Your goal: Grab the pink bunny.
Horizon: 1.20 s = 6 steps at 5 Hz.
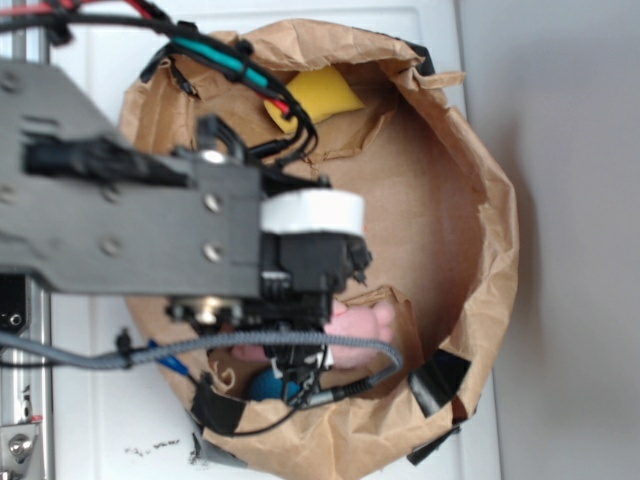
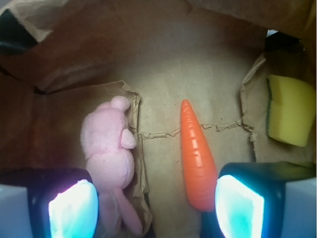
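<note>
**Bunny sits off-centre, by the left finger**

Wrist view, L to R: fuzzy pale-pink plush bunny [image 2: 110, 156] lies on the brown paper bag floor [image 2: 163, 74], long axis roughly parallel to the fingers, ears trailing toward the cam beside the left fingertip [image 2: 73, 207]. Gripper [image 2: 156, 208] fingers spread wide, holding nothing; its gap centres nearer the orange plastic carrot [image 2: 197, 161] than the bunny, so a shift left looks needed. Yellow sponge [image 2: 290, 111] far right. Exterior view: arm hides only the bunny's middle; ear tips show left of the gripper.
</note>
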Each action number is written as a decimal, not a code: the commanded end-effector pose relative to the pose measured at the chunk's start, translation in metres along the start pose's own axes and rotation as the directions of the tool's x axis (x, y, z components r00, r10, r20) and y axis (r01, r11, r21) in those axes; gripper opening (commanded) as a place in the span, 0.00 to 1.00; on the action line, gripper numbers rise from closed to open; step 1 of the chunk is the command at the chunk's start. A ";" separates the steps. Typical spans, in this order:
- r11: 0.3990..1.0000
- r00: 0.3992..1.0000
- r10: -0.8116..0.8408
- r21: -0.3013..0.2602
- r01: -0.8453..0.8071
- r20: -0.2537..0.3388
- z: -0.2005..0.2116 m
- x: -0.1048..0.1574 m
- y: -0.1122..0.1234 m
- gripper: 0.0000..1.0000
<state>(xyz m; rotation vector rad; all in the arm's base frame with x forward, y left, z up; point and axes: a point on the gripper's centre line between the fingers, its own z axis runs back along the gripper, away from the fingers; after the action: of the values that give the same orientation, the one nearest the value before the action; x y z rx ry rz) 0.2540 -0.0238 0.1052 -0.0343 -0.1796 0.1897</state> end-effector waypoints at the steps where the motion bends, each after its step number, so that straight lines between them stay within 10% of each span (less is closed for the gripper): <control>1: 0.999 0.999 0.035 0.024 -0.035 -0.005 -0.028 0.017 -0.031 1.00; 3: 0.998 1.000 0.028 -0.060 -0.028 -0.004 -0.052 0.022 -0.035 1.00; 4: 0.998 0.998 0.061 -0.023 -0.060 0.033 -0.059 0.022 -0.028 0.00; 6: 0.997 0.997 0.069 -0.044 -0.068 0.031 -0.041 0.030 -0.032 0.00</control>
<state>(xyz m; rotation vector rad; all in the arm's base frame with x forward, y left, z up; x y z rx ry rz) 0.2819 -0.0529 0.0493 -0.0544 -0.1361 0.2536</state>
